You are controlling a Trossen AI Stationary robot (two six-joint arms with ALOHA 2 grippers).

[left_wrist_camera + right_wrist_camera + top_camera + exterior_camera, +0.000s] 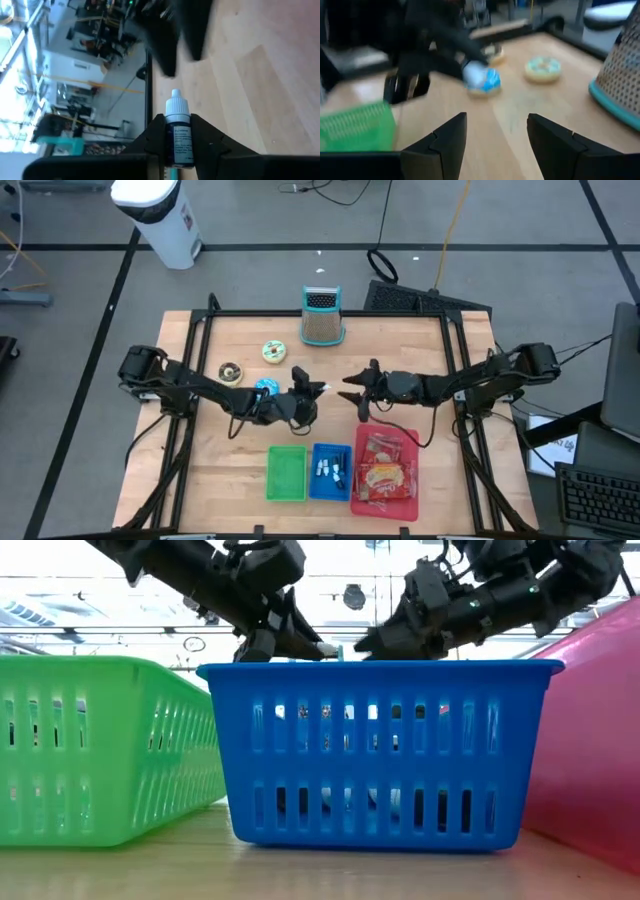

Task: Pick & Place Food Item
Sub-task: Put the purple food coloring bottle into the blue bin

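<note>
so the left gripper is clamped on a small dropper bottle, white cap pointing sideways, held mid-table above the green basket and blue basket; right gripper sits close by with fingers spread, holding nothing; red basket far right

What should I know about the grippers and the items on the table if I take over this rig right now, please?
Left gripper: shut on a small dropper bottle with a white cap, held above the table's middle.
Right gripper: open, empty, facing the left one across the middle.
Table: three doughnuts lie loose behind the left arm, blue, chocolate and yellow-green.
Bins at the front edge: green bin empty, blue bin with a few small white items, red bin with packaged food.
Done: bottle picked up.
Left: likely place the bottle in a bin; doughnuts not yet sorted.
</note>
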